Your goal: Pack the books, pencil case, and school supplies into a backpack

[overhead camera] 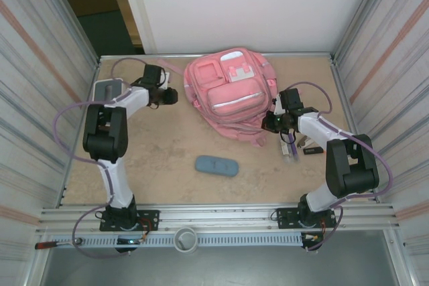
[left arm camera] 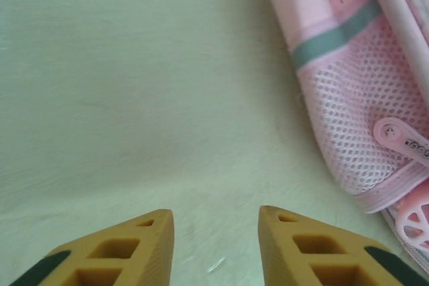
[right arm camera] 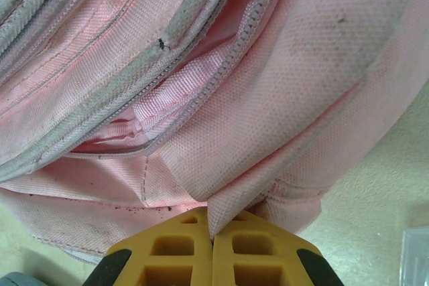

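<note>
On the worktop, the pink backpack is pinched at its edge by the closed right fingers, nothing is held by the parted left fingers beside it, and the pencil case and pen are not yet packed.

left fingers: parted | right fingers: pinched together | arms: reaching forward

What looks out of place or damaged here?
Nothing is spilled or broken. The right gripper pinches a fold of the soft pink backpack, whose cloth shows small dark specks. A blue-grey oblong pencil case lies unpacked.
</note>
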Robot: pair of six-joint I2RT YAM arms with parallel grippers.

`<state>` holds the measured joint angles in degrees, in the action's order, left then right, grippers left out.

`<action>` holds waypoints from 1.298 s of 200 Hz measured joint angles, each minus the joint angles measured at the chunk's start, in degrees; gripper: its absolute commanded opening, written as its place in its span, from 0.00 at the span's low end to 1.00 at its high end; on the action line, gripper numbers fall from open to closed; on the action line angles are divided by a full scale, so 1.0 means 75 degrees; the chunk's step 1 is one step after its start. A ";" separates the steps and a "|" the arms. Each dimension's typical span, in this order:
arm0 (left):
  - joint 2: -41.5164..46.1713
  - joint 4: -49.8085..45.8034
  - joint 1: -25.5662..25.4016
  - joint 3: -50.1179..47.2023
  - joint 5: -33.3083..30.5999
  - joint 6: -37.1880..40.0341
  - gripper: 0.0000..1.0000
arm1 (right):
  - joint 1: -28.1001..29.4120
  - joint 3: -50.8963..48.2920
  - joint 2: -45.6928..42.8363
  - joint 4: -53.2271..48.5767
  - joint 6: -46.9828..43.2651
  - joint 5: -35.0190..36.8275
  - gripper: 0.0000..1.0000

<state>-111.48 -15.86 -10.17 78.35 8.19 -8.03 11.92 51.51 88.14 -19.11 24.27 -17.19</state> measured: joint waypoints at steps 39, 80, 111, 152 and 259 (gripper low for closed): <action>0.1107 0.0527 -0.0105 -0.0807 0.0157 -0.0224 0.48 | 0.0009 0.0000 0.0000 -0.0009 -0.0099 0.0052 0.00; 0.2008 0.1113 -0.0868 -0.1836 0.0560 0.0143 0.65 | 0.0012 0.0000 -0.0006 0.0029 -0.0108 -0.0117 0.02; 0.2419 0.1253 -0.2460 -0.1909 0.0143 0.1201 0.74 | 0.0015 0.0000 -0.0061 0.0064 -0.0041 -0.0341 0.17; 0.1891 0.1017 -0.4095 -0.1137 -0.0845 0.2652 0.77 | 0.0029 -0.0085 -0.0664 -0.0219 0.0137 -0.0204 0.47; -0.0787 0.0117 -0.4774 0.1731 -0.1635 0.4130 0.92 | -0.0055 -0.0714 -0.2626 -0.1215 0.0446 0.1128 0.78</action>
<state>-117.38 -14.98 -45.98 91.33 -4.08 22.94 11.51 46.15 68.45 -28.23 27.62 -8.73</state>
